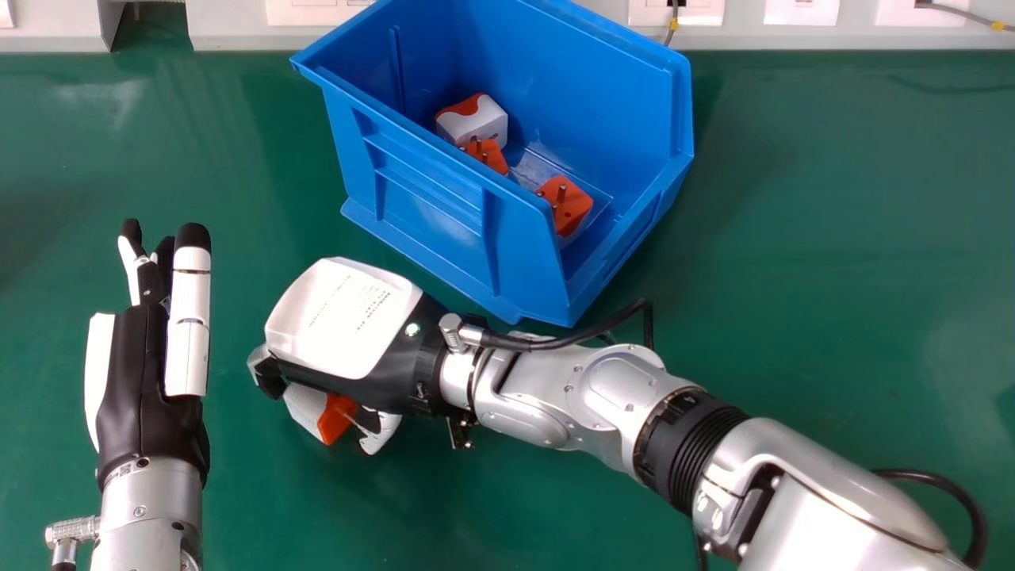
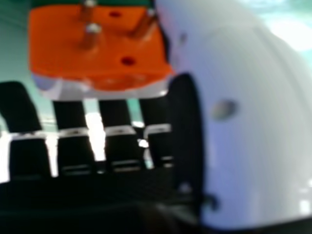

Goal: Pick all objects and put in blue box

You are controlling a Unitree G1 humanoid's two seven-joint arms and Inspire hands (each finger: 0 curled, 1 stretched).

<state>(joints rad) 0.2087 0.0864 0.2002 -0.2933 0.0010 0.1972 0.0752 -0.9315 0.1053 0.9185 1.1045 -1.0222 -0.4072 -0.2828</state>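
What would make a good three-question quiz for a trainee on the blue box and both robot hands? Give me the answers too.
1. True or false: the fingers of the left hand are straight.

2. Multiple choice: what lies inside the blue box?
A) cups
B) scissors
C) plug adapters

3. Fill in the blank: the right hand is closing around another adapter, whose face with the metal pins is coloured ____.

Key: 1 true; 2 C; 3 orange.
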